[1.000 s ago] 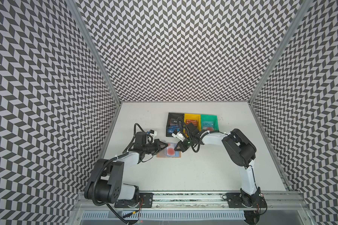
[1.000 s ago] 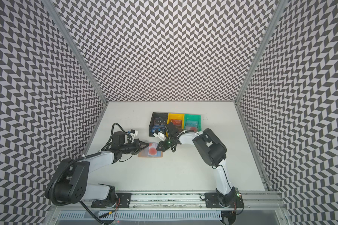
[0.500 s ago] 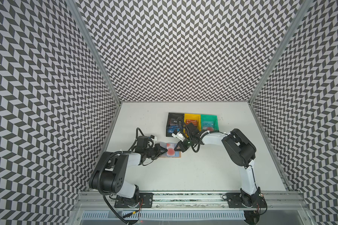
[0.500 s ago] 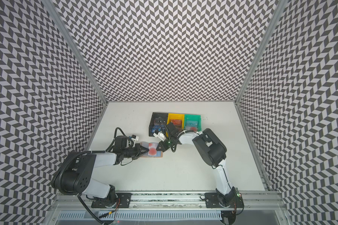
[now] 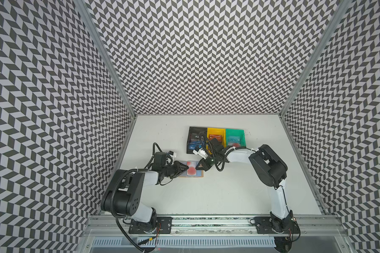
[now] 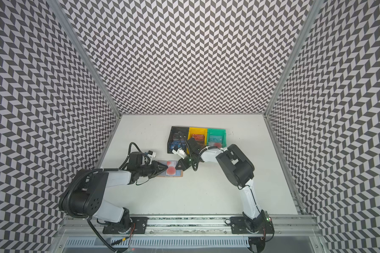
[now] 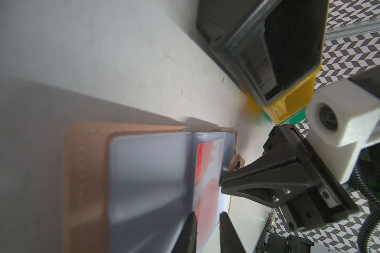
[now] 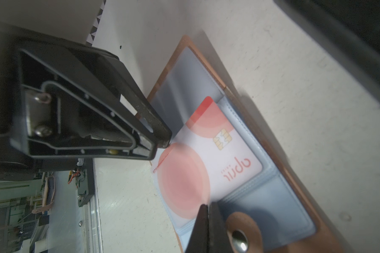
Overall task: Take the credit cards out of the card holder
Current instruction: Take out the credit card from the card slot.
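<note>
The tan card holder (image 5: 199, 174) (image 6: 180, 174) lies open on the table, clear sleeves up. A pale credit card with red circles (image 5: 191, 169) (image 7: 206, 192) (image 8: 206, 153) sticks partway out of a sleeve. My left gripper (image 5: 187, 167) (image 6: 166, 167) (image 7: 207, 214) is at the card's free end, its jaws slightly open with the card's edge between them. My right gripper (image 5: 197, 168) (image 6: 176, 168) (image 8: 207, 206) is shut. Its tips rest on the sleeve's edge beside the snap tab (image 8: 244, 223). I cannot tell if it pinches the plastic.
Behind the holder stand a black bin (image 5: 190, 135), a yellow bin (image 5: 216, 129) and a green bin (image 5: 234, 131) side by side, each with cards inside. The right forearm reaches past the bins' front. Patterned walls close in three sides.
The left gripper has moved in toward the card and its jaws have parted a little. The right gripper and the holder have stayed put.
</note>
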Robot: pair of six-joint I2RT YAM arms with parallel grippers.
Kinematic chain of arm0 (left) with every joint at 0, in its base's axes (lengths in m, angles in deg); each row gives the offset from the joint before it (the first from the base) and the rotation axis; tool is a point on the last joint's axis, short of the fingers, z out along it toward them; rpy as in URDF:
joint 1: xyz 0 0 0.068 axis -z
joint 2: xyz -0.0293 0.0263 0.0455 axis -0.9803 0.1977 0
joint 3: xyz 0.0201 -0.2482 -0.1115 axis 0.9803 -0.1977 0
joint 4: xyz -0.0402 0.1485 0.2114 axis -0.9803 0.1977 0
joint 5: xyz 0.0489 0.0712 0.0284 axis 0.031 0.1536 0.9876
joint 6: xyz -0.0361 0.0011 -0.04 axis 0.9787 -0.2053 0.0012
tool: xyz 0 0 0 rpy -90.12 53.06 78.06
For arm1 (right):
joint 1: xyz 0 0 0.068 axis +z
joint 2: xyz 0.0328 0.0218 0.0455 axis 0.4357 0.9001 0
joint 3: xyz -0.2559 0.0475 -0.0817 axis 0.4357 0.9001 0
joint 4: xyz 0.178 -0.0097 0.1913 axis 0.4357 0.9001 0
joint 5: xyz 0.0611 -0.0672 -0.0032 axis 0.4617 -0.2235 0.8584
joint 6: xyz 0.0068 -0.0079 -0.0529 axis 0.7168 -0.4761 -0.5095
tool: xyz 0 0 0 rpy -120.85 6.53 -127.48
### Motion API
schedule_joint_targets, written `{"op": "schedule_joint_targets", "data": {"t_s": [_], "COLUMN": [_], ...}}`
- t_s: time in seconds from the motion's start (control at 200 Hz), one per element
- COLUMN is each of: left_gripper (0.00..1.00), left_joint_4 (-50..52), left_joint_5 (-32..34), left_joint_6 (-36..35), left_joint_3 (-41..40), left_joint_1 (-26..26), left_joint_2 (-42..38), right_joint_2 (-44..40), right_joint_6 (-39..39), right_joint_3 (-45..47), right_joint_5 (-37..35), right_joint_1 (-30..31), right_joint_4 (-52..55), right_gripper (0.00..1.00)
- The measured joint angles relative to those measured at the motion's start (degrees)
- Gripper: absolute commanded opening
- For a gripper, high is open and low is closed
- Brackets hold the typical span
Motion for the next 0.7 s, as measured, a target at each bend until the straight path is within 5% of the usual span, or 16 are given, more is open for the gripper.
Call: {"op": "schedule_joint_targets", "data": {"t_s": [0.701], "left_gripper": [0.16], "left_joint_4": [-0.33], "left_joint_5": [0.26], "left_joint_6": [-0.57], "left_joint_3": [0.00], "left_joint_1": [-0.26], "left_joint_2": [0.50], "right_joint_2": [0.04], "right_joint_6": [-0.20], "right_joint_3": [-0.09], "right_joint_5": [0.04], "right_joint_1": [-0.02], "right_joint_4": [0.15], "right_gripper": [0.00]}}
